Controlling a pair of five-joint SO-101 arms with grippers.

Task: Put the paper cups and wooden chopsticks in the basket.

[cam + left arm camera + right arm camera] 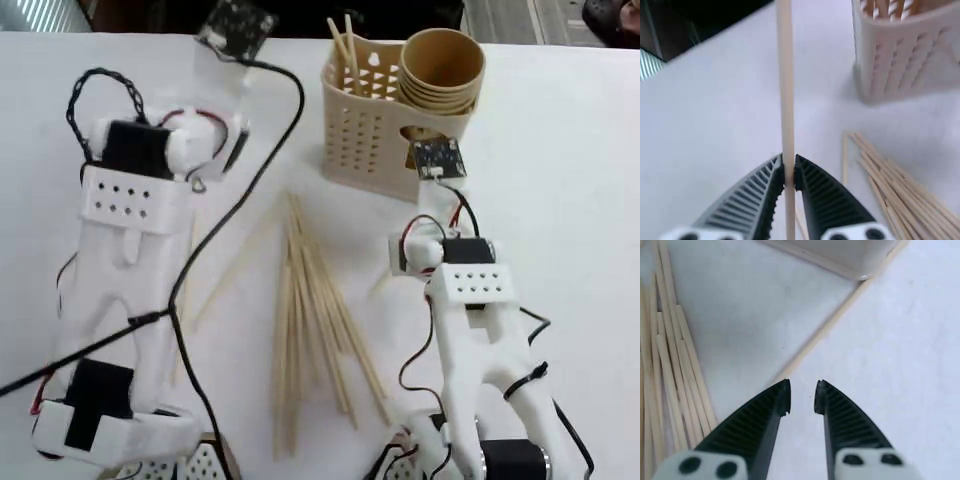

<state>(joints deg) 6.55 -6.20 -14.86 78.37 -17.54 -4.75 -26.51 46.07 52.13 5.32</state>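
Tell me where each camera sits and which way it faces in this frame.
High view: fixed above the table, looking down on the basket, paper cups and chopstick pile; left arm and right arm show.
Left wrist view: on the left arm, facing the basket; the left gripper shows, shut on a held chopstick.
Right wrist view: on the right arm, facing down at the table by a lone chopstick; the right gripper shows, open.
Shared: all three show the basket and the chopstick pile.
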